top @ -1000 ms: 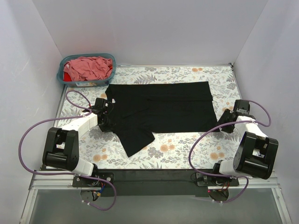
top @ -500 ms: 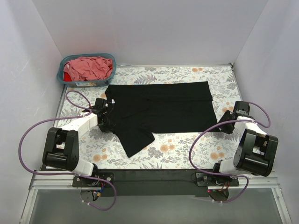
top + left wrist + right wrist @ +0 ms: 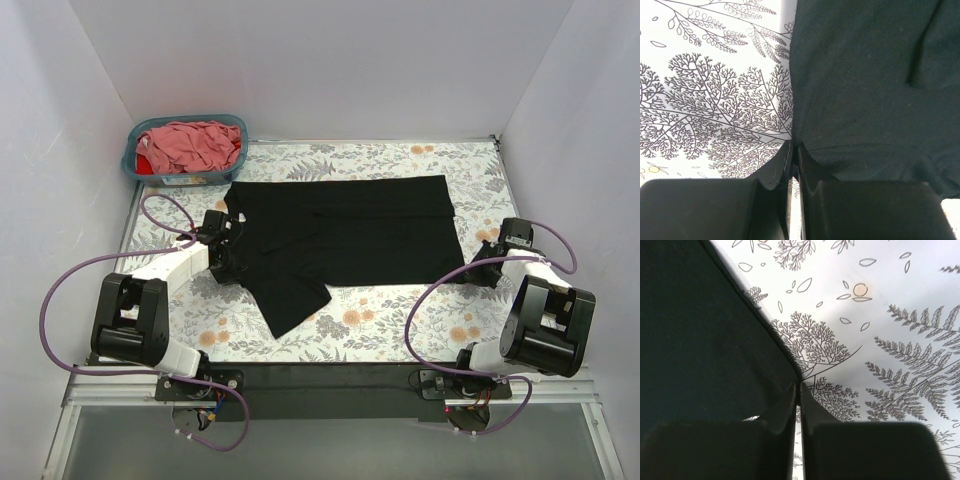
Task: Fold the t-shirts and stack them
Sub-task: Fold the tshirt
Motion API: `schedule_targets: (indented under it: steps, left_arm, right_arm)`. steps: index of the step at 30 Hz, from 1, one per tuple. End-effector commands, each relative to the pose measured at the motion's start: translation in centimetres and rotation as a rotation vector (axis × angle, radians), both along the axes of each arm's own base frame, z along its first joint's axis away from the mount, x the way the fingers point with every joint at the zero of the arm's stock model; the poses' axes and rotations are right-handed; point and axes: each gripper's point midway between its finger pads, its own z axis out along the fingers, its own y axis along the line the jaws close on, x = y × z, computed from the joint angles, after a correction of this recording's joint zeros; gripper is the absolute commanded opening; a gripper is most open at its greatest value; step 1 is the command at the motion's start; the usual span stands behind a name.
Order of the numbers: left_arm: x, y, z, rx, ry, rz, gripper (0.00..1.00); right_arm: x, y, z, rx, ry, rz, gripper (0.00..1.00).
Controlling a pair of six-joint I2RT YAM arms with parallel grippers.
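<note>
A black t-shirt lies spread flat across the floral table, with one sleeve pointing toward the near edge. My left gripper is low at the shirt's left side, and in the left wrist view it is shut on the edge of the black cloth. My right gripper is at the shirt's near right hem corner. In the right wrist view its jaws are pressed together where the corner of the black cloth runs in. A dusty pink t-shirt and a red one sit bunched in the basket.
The teal plastic basket stands at the far left corner of the table. White walls enclose the table on the left, back and right. Purple cables loop from both arms over the near part of the floral cloth.
The right gripper's jaws have closed at the hem corner, and that arm has drawn slightly nearer. The left arm and the shirt have not moved.
</note>
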Motion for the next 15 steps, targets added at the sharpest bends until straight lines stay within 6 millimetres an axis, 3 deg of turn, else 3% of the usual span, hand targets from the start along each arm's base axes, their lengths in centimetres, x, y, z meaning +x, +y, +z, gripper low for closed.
schedule_targets:
  steps: [1, 7, 12, 15]
  left_arm:
    - [0.6, 0.2, 1.8, 0.011, -0.047, -0.010, 0.00]
    - [-1.5, 0.2, 2.4, -0.003, 0.010, -0.019, 0.00]
    - [-3.4, -1.2, 4.6, -0.105, -0.024, -0.018, 0.00]
    - [-4.3, -1.0, 5.0, -0.111, -0.014, -0.014, 0.00]
  right_arm:
    - [-1.7, 0.4, -0.3, 0.016, 0.082, 0.013, 0.04]
    - [-2.8, -0.3, 1.5, -0.033, 0.095, -0.011, 0.01]
    - [-4.6, -0.1, 3.5, -0.069, 0.065, 0.019, 0.01]
    - [-4.1, -0.1, 4.8, -0.079, 0.006, 0.023, 0.01]
